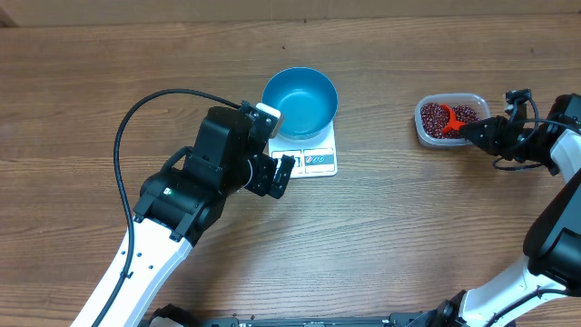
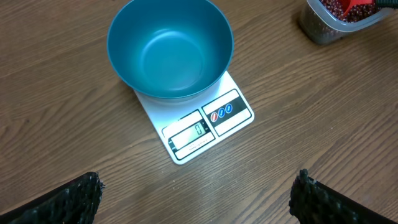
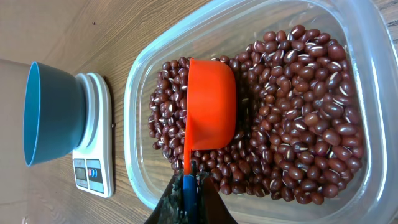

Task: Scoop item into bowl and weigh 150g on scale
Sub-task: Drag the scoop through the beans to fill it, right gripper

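Note:
The blue bowl stands empty on the white scale at the table's middle. My left gripper hovers just in front of the scale, open, with only bare table between its fingers. At the right, dark red beans fill a clear tub. My right gripper is shut on the blue handle of an orange scoop, whose cup lies on its side among the beans. The bowl and scale also show in the right wrist view.
The clear tub sits to the right of the scale with bare wooden table between them. The left arm's black cable loops over the table at the left.

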{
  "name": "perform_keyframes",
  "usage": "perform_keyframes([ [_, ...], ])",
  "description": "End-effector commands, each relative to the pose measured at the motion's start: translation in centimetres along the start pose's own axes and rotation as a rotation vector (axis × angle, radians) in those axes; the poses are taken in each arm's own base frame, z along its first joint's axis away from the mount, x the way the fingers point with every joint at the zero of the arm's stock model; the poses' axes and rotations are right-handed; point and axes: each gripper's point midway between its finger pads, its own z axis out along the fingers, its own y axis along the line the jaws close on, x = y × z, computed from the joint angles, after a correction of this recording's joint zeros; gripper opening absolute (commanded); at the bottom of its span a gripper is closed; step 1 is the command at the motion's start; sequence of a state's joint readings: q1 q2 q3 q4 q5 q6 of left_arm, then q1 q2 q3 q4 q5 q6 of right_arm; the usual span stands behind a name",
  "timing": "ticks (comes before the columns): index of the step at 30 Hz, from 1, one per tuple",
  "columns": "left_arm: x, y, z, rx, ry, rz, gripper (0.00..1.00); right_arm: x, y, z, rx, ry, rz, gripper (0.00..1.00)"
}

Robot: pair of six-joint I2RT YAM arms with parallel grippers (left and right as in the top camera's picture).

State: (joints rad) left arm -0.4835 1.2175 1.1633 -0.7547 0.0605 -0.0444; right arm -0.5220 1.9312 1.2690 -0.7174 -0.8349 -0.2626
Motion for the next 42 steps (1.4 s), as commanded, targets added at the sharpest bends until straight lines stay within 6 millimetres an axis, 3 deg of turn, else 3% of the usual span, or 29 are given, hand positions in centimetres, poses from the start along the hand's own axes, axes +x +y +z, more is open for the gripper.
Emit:
perform_keyframes([
  [1,0.4,0.1,0.4,0.004,0.012,0.018,0.99,0.7,0.0,1.2,-0.024,0.027,0.012,0.04],
  [15,0.4,0.1,0.4,0.004,0.012,0.018,1.00,0.5,0.6,1.0,-0.070,0.015,0.048,0.04],
  [28,0.4,0.1,0.4,0.004,0.012,0.018,0.99,-0.7,-0.4,-2.5,-0.170,-0.094,0.124,0.04],
  [42,0.4,0.1,0.4,0.004,0.012,0.018,1.00,-0.7,0.3,-2.9,-0.221,-0.100,0.139,0.04],
])
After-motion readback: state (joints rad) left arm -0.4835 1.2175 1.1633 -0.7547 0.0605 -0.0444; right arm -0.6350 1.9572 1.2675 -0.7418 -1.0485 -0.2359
